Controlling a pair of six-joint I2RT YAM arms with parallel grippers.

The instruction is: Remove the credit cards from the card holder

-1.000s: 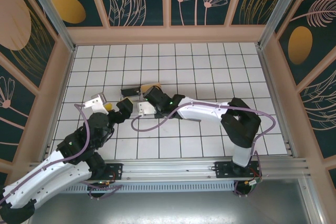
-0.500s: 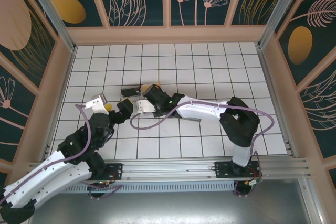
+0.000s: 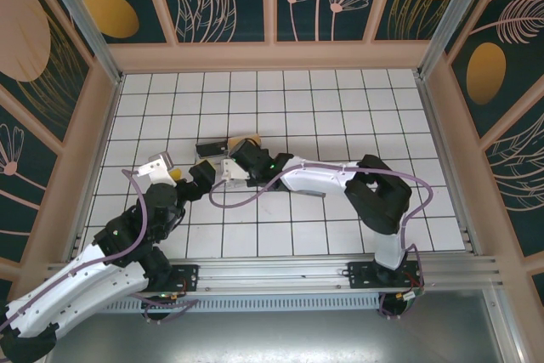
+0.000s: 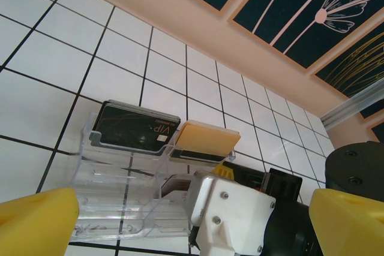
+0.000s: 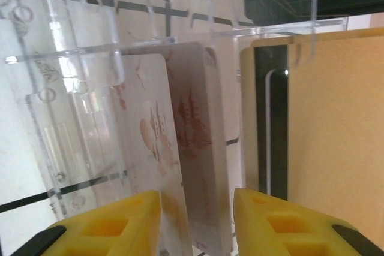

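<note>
1. Two pale credit cards [image 5: 192,148] are seen between the fingers of the right claw [image 5: 197,220]. They stand on edge in a slot of the card holder [image 5: 75,91], which lies on the tiled desk [image 4: 54,58].
2. Their long axis runs straight ahead of that claw, with the near ends pointed back at it.
3. The jaws are set on either side of the pair; whether the cards are already pinched cannot be told from so close.
4. The left claw [image 4: 192,227] is held wide open and empty. The holder lies ahead of it with the right claw in between, so the right arm is judged the nearer.
5. Beyond the right claw, a dark card [image 4: 137,127] and a tan card [image 4: 201,139] are lodged in the far slots, with their long edges lying crosswise.
6. A straight pull back along the pale cards' length is judged to be called for.
</note>
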